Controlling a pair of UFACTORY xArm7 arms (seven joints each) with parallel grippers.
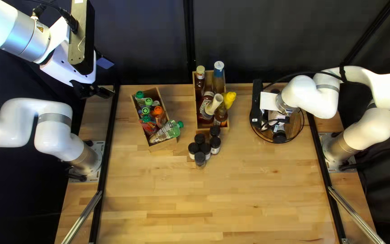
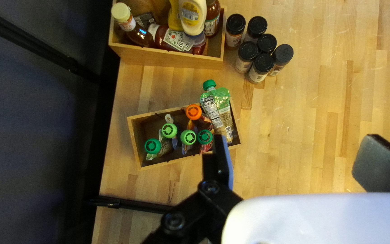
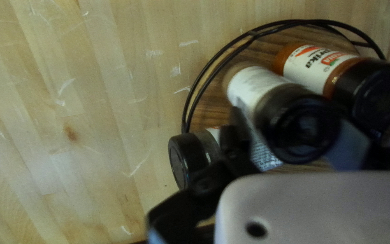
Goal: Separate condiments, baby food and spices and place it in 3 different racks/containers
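Note:
In the top left view my left gripper (image 1: 99,91) hangs raised beyond the baby food box (image 1: 163,145), which holds capped pouches (image 1: 166,132). In its wrist view my left gripper (image 2: 294,158) stands open and empty beside the pouches. A condiment box (image 1: 195,106) holds bottles (image 1: 207,100); black-capped spice jars (image 1: 200,157) cluster near it on the table. My right gripper (image 1: 268,101) is over a round wire rack (image 1: 301,126), its fingertips hidden there. In its wrist view my right gripper (image 3: 292,135) is shut on a white-labelled spice jar (image 3: 253,86), beside a paprika jar (image 3: 312,68).
Another black-capped jar (image 3: 185,158) lies near the rack's edge, beside my right gripper. Black rails (image 1: 109,149) run along both sides of the table, and a dark curtain (image 1: 267,40) hangs behind it. The right arm's cable loops above the rack.

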